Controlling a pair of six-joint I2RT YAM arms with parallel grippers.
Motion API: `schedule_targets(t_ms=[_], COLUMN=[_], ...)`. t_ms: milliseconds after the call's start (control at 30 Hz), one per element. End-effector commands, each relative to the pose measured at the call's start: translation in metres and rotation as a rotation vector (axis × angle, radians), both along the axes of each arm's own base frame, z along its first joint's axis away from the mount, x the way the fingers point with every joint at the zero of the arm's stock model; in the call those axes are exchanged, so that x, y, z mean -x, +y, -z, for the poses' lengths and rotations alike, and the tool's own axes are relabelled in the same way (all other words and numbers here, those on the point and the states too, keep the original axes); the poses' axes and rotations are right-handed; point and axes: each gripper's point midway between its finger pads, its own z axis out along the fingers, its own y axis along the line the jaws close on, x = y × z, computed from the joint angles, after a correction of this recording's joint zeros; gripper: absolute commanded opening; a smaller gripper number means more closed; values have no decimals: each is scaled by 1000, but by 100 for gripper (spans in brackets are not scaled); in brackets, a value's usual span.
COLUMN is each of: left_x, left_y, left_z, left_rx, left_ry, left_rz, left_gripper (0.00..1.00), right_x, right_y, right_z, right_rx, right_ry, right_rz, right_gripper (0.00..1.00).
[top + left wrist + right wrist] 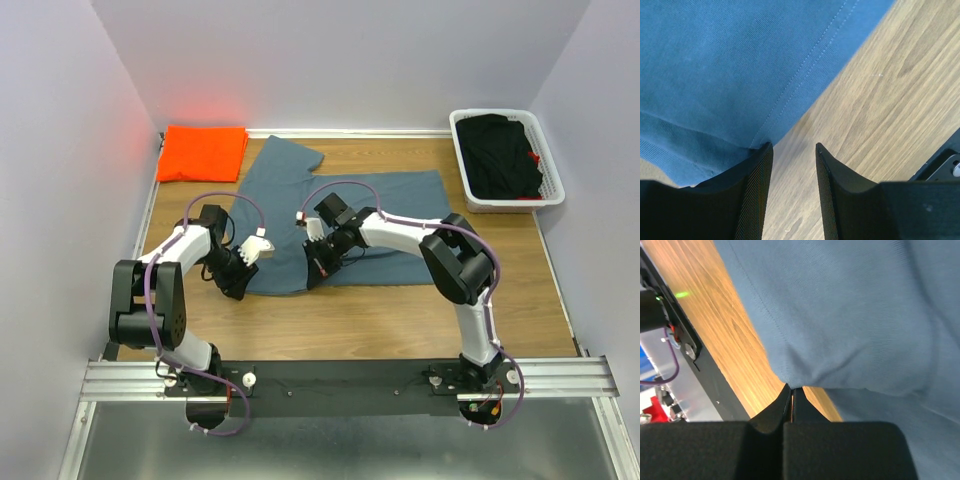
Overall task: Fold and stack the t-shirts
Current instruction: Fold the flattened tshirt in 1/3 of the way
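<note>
Slate blue-grey t-shirt (400, 195) lies spread across the middle of the table (350, 320), not yet folded, with its near sleeve facing the arms. Both grippers are down at the end of that sleeve. The bright orange t-shirt (203, 152) is already a neat folded square in the far left corner, which looks like the spot for the stack.

The right gripper (791, 390) has its jaws clenched on the very edge of the sleeve, and the cloth puckers into the pinch point. That grip suits lifting one corner of the sleeve. The left gripper (794, 150) sits at the shirt's near left corner with its jaws released. Only bare wood shows between them, and the left jaw just touches the stitched edge (so this corner is not gripped yet). To my eye the arms are placed this way so the sleeve can be raised from two points and folded over the body without sagging in the middle.

A white basket (500, 112) holding dark clothing (500, 155) stands at the far right, apart from the shirt and out of the fold's path. One sleeve reaches toward the orange shirt, but the two do not appear to touch. Nothing lies on the blue-grey cloth itself except the arms above it.
</note>
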Motion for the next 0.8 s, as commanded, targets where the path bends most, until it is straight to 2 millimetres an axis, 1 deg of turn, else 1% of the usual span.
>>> schedule_targets(t_ms=[0,167,267,400,567,667,767], left_x=[-12,-15,-18,-21,-26,-26,-27], left_y=[-2,1,2,3,2,2,2], left_z=[1,4,-1,-7,-12,-11,-9], left_rx=[-4,-19,-25,-34,-28,-27,-30], left_ry=[-11,-9,-24,-38,-54,-48,-52], left_rz=[-21,-34,-36,-47,-58,-54,-57], left_gripper=[47,46,46,45,44,47,47], right_x=[-14,-14,-14,-16,-20,-24,-32], right_y=[5,4,4,6,7,9,8], right_z=[-32,-34,-32,-35,-45,-53,-58], right_rx=[-87,-94,-93,-100,-130,-153,-167], right_ry=[-18,-14,-8,-15,-11,-14,-18], right_rz=[12,12,12,10,15,20,37], right_gripper=[0,0,1,1,1,0,0])
